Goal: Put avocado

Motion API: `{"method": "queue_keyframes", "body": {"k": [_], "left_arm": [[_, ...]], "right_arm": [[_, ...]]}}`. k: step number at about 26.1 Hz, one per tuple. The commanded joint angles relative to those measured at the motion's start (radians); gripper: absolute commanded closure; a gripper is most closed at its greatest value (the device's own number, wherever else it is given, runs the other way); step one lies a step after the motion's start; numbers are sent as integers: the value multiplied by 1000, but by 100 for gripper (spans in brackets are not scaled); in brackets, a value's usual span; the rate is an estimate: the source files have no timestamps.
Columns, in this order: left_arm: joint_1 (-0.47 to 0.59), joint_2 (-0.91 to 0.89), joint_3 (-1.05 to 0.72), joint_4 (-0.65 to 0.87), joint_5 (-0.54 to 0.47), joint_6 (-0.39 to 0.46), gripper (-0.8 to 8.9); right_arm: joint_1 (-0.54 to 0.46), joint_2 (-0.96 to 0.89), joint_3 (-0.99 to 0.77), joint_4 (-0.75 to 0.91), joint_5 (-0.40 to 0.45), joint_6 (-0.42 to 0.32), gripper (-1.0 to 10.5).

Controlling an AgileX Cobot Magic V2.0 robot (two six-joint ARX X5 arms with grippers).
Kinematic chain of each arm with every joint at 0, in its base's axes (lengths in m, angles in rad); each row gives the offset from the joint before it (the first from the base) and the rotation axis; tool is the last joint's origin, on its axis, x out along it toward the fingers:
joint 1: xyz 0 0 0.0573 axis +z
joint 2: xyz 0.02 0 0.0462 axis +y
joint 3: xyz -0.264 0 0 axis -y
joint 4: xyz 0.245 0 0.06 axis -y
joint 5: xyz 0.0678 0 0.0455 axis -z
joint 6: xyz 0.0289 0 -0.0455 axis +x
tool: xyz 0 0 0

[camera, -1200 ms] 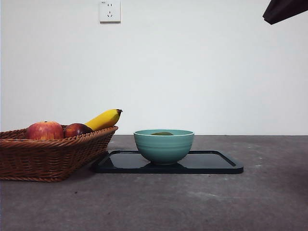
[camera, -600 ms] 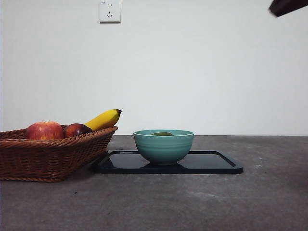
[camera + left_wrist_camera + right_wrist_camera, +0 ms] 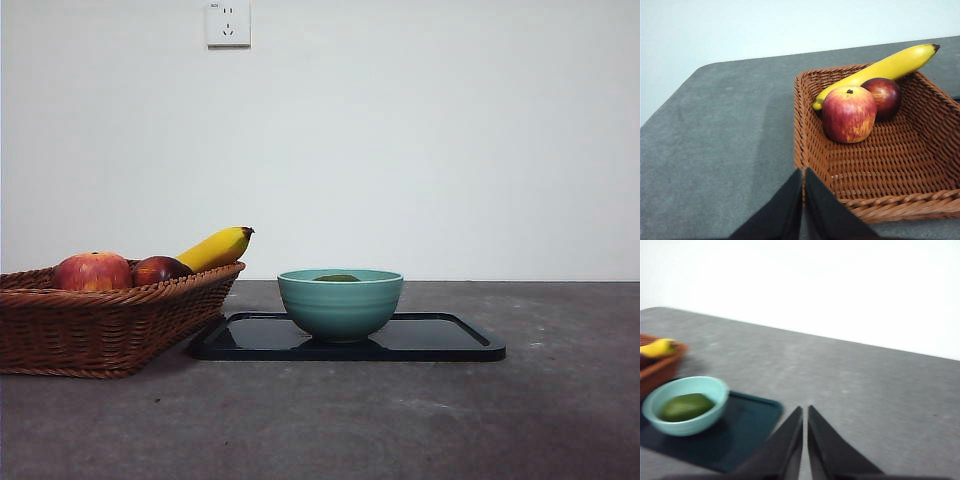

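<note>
Grey desk (image 3: 560,400) carries everything, wall behind with a socket (image 3: 228,22). Wicker basket (image 3: 100,320) sits toward the desk's left edge in the front view, holding a red apple (image 3: 848,114), a dark red-brown fruit (image 3: 883,97) and a banana (image 3: 880,70) leaning over the rim. Just beside the basket, a dark tray (image 3: 450,340) lies flat; a teal bowl (image 3: 340,305) stands at the tray's middle. Avocado (image 3: 685,406) lies inside the bowl, only its top showing over the rim from the front. Left gripper (image 3: 803,200) hangs above the basket's near corner, jaws closed together, empty. Right gripper (image 3: 805,440) hangs above the desk off the tray's corner, well apart from the bowl, jaws closed to a thin slit, empty. Judgement: task looks complete. Avocado appears light, firm, matte and not slippery; best gripped across its narrow middle, gently, from above.
</note>
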Motion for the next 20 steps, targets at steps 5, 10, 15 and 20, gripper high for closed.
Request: {"method": "queue_keyframes", "body": {"k": [5,10,15,20], "left_arm": [[3,-2,-21,-9,-1,-5,805],[3,-2,-21,-9,-1,-5,805],[3,-2,-21,-9,-1,-5,806],[3,-2,-21,-9,-1,-5,805]], "right_arm": [[-3,-133,-197,127,119,75,940],[-3,-191,-291,167,140,96,940],[-3,-219,-343,170,140,108,940],[-3,-228,-354,119,143,116,940]]}}
